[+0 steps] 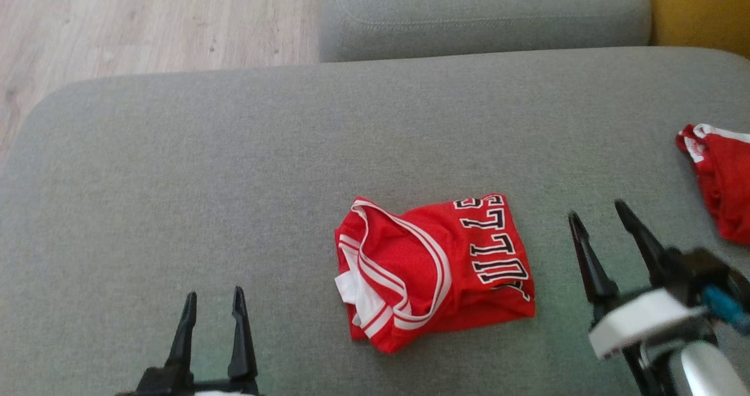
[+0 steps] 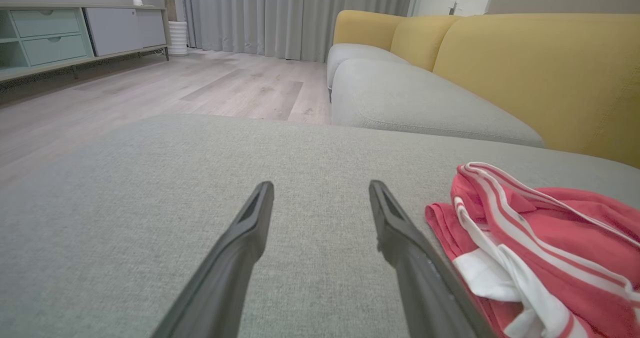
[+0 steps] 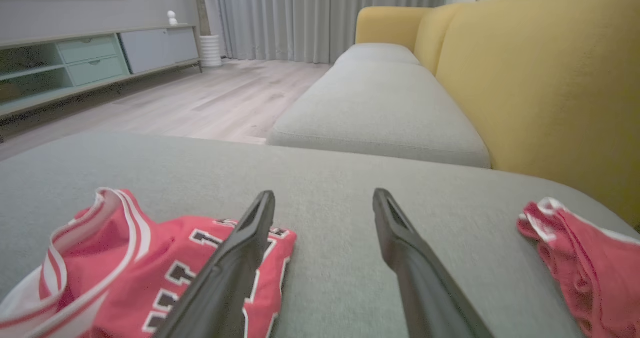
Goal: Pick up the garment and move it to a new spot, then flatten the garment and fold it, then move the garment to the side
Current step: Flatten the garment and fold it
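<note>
The jersey lies folded into a rough rectangle on the grey cushion. It sits in the cushion's near half, a little right of midway between the left and right edges. It is red. A white-striped opening and a bit of white lining show at its left end, and black-and-white letters run across its right end. Nothing holds or touches it.

The right gripper stands just right of the lettered end, with a strip of bare cushion between them. Its jaws are spread wide and empty. In the right wrist view one finger crosses in front of the letters.

The left gripper is at the cushion's near edge, left of the jersey and apart from it. Its jaws are also wide and hold nothing. In the left wrist view the jersey's striped end lies just beside one finger.

A second red garment with white trim lies crumpled at the right edge, well apart from the jersey and beyond the right gripper.

Past the far edge sit another grey seat and a yellow backrest. Pale wood floor shows off the far left corner.
</note>
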{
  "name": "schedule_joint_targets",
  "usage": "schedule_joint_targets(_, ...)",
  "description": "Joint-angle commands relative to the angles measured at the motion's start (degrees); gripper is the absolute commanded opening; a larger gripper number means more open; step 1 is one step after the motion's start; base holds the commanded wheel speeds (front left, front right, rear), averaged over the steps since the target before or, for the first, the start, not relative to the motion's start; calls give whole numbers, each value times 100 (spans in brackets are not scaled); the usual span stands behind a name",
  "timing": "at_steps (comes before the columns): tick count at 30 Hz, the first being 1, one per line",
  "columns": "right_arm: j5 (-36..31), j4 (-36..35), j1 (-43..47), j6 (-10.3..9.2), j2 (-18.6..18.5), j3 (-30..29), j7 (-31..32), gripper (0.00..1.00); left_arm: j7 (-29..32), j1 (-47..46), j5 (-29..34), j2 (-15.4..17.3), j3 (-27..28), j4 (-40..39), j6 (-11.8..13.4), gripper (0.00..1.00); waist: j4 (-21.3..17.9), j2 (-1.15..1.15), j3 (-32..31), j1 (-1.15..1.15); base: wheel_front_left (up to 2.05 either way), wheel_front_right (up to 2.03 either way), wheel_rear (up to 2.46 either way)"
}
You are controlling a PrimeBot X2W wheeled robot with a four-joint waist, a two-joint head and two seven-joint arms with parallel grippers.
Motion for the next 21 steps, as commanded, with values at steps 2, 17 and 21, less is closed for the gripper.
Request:
schedule_joint_targets(2, -89, 5, -11, -5, -38, -12, -300, 100, -56, -6, 51, -25, 255, -181, -25, 100, -16, 0, -30, 0, 0, 0, 0)
schedule_joint_targets(17, 8, 1192, -897, -5, 286, 1305, -203, 0, -56, -278, 88, -25, 214, -202, -126, 100, 199, 0, 296, 0, 0, 0, 0)
schedule_joint_targets(21, 22, 1851, -1134, -5, 420, 1784, -119, 0, -56, -321, 64, -25, 177, -188, -99, 100, 344, 0, 361, 0, 0, 0, 0)
